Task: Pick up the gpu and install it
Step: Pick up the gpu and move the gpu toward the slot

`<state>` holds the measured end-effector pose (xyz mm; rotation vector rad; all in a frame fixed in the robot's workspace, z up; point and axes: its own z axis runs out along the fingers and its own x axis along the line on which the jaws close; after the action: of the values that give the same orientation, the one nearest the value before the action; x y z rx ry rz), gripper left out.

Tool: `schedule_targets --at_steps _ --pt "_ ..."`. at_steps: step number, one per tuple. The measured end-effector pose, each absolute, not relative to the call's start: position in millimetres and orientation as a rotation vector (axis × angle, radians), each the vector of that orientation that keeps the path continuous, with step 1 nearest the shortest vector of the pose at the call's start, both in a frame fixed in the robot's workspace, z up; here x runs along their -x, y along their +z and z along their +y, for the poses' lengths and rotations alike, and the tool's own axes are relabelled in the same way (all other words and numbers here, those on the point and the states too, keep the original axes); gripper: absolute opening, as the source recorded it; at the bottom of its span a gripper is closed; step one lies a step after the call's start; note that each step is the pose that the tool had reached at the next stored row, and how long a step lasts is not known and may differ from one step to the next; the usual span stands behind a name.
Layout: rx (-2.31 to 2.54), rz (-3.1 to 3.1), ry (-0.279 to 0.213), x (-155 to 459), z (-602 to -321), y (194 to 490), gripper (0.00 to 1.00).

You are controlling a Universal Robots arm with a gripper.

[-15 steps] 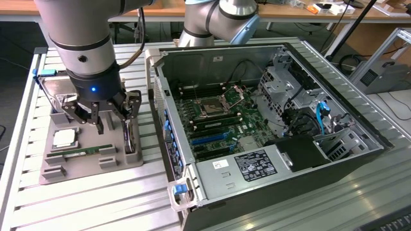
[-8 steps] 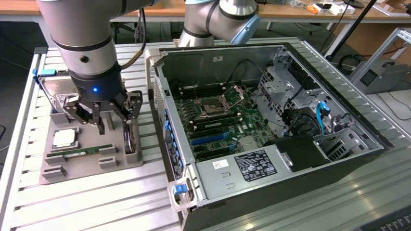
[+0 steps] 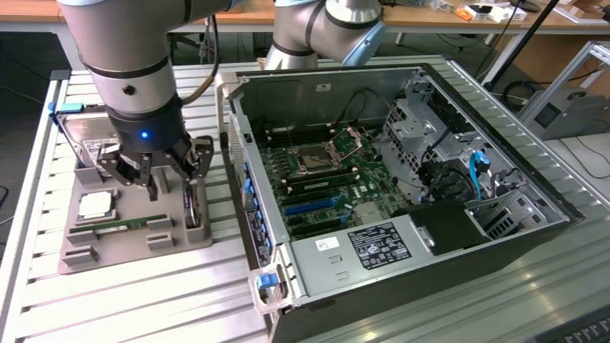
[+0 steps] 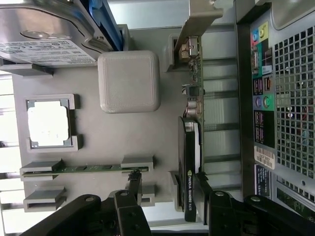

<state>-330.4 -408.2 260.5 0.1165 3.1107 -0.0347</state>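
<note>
The gpu is a thin black card standing on edge in a slot of the grey holder tray, its silver bracket at one end. In the exterior view the gpu stands at the tray's edge nearest the computer. My gripper hangs open just above it. In the wrist view the gripper straddles the card's end away from the bracket. One finger is close beside the card and the other finger stands well off. Nothing is held.
The tray also holds a processor chip, a green memory stick and a silver hard drive. To the exterior view's right lies the opened computer case, motherboard with blue slots exposed.
</note>
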Motion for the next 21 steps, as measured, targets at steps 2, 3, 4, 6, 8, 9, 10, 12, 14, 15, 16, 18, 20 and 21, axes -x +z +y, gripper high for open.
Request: schedule_targets --at_steps 2,3,4,6,8,9,10,12,14,15,16,18,20,21 --pt "-0.116 3.11 -0.036 329.5 -408.2 259.6 0.54" --pt "-0.116 3.11 -0.037 329.1 -408.2 259.2 0.54" --pt "-0.116 3.11 -0.038 328.7 -408.2 258.9 0.54" --pt "-0.117 3.11 -0.04 327.9 -408.1 258.2 0.54" --pt "-0.116 3.111 -0.041 327.3 -408.2 257.7 0.54" --pt "-0.116 3.111 -0.042 327.1 -408.2 257.5 0.54" --pt "-0.116 3.11 -0.043 326.3 -408.2 256.6 0.54" --pt "-0.116 3.111 -0.045 326.0 -408.3 256.1 0.54" --pt "-0.116 3.11 -0.045 325.9 -408.3 255.8 0.54" --pt "-0.116 3.11 -0.044 326.0 -408.3 255.6 0.54" --pt "-0.116 3.11 -0.044 327.1 -408.3 255.4 0.54" --pt "-0.116 3.11 -0.044 328.5 -408.3 255.2 0.54" --pt "-0.116 3.11 -0.045 328.5 -408.4 255.2 0.54" --pt "-0.116 3.11 -0.045 328.5 -408.4 255.2 0.54"
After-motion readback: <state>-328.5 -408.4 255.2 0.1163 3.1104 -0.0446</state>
